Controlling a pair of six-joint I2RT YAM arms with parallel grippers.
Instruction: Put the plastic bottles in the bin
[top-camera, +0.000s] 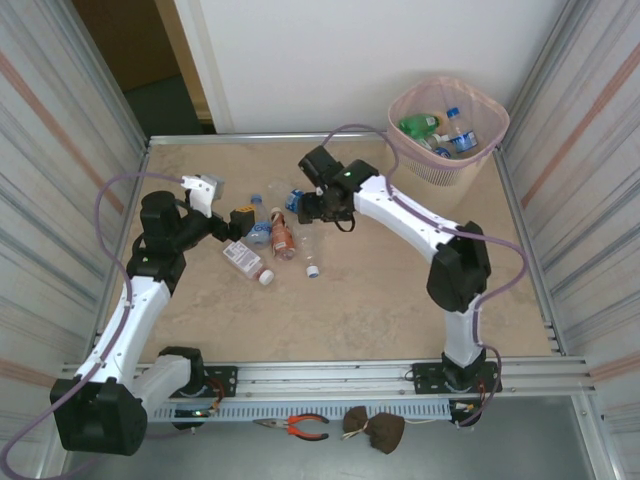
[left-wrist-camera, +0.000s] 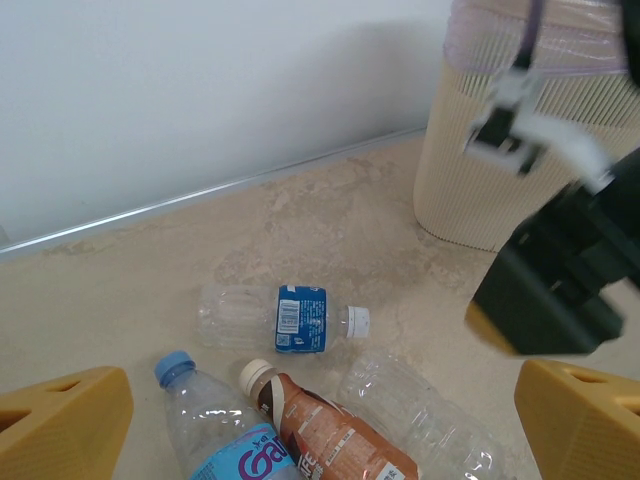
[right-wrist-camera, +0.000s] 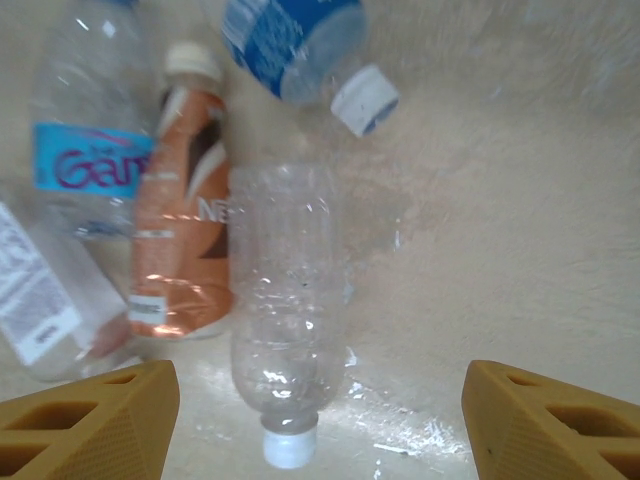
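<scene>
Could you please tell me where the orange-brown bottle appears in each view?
Top view: the orange-brown bottle lies in the cluster left of centre.
Left wrist: bottom centre, cap pointing up-left.
Right wrist: left of centre, cap at top.
Shared landmark: the blue-labelled bottle, immediately to its left in all three.

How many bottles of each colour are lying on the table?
Clear bottles: 4 (the blue-capped bottle, the white-capped blue-label bottle, the bare bottle, the white-label bottle)
Orange-brown bottle: 1
Total: 5
</scene>
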